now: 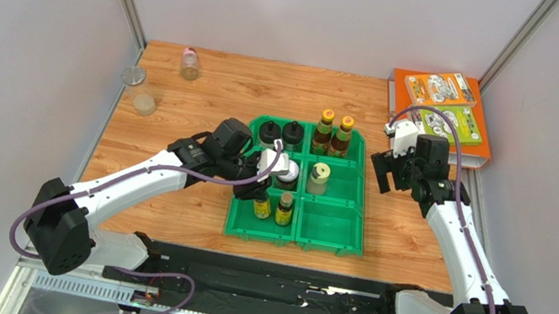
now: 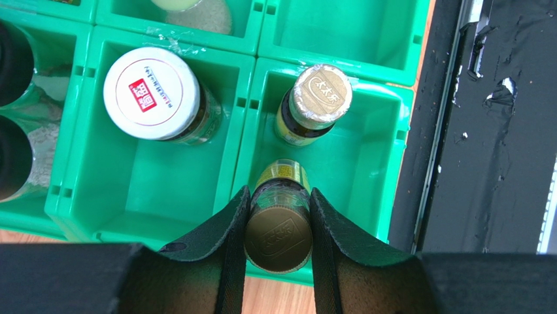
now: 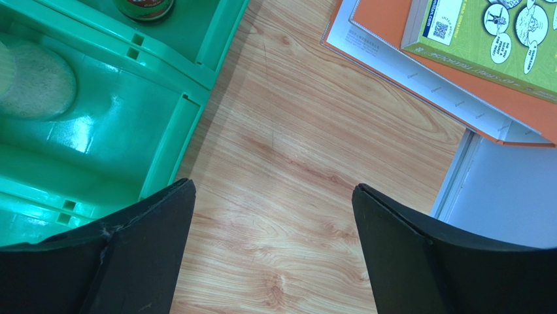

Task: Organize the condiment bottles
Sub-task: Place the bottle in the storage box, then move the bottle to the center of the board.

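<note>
My left gripper [image 1: 260, 193] [image 2: 279, 219] is shut on a small brown-capped bottle [image 2: 280, 227] with a yellow label, standing in the near-left compartment of the green bin [image 1: 329, 238] [image 2: 243, 104]. A second small bottle [image 1: 285, 207] [image 2: 320, 95] stands beside it. The bin also holds a white-capped jar [image 1: 286, 171] [image 2: 151, 93], a pale-green-capped jar [image 1: 319, 176], two black-capped jars [image 1: 280, 132] and two orange-capped bottles [image 1: 334, 132]. My right gripper [image 1: 391, 176] [image 3: 273, 190] hangs open over bare wood to the right of the bin.
A pink-capped bottle [image 1: 190, 63] and a clear silver-capped jar [image 1: 138, 91] stand on the table at the far left. Orange and green books [image 1: 440, 107] [image 3: 484, 39] lie at the far right corner. The bin's near-right compartment holds nothing.
</note>
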